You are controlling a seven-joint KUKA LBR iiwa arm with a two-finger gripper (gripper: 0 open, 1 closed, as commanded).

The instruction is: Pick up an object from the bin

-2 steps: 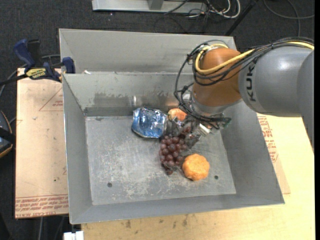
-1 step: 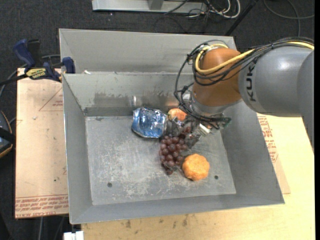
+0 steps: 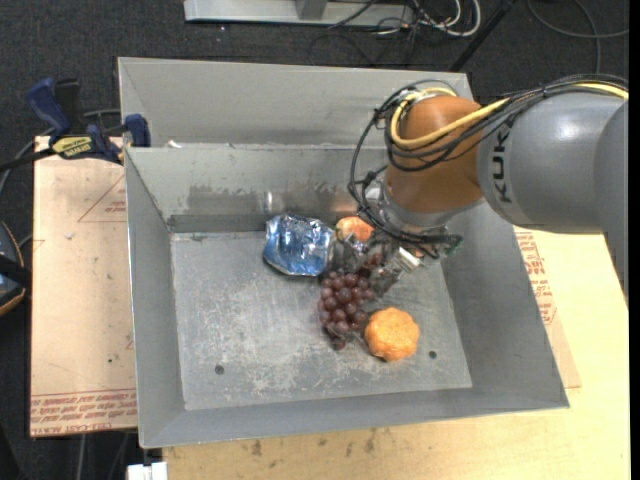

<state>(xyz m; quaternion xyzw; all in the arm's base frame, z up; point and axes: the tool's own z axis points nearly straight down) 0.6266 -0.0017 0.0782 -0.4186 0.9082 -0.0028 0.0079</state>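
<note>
Gripper low in the grey bin, right of centre, just over the upper end of a dark purple grape bunch. Released or clenched: cannot tell, tucked under the orange wrist cover.

Probably an imitation bunch: light, knobbly, a little yielding, apt to slip off the rounded berries. Best taken across the narrower top end or the stem, not around the wide belly.

Crowded all about:
- small peach-coloured ball close against the bunch's top
- crumpled blue foil wrapper just beside, on the left
- round orange fruit right against the lower end

Any of these easily nudged or pinched along with the grapes. Back wall near as well — little room for a sideways approach.
</note>
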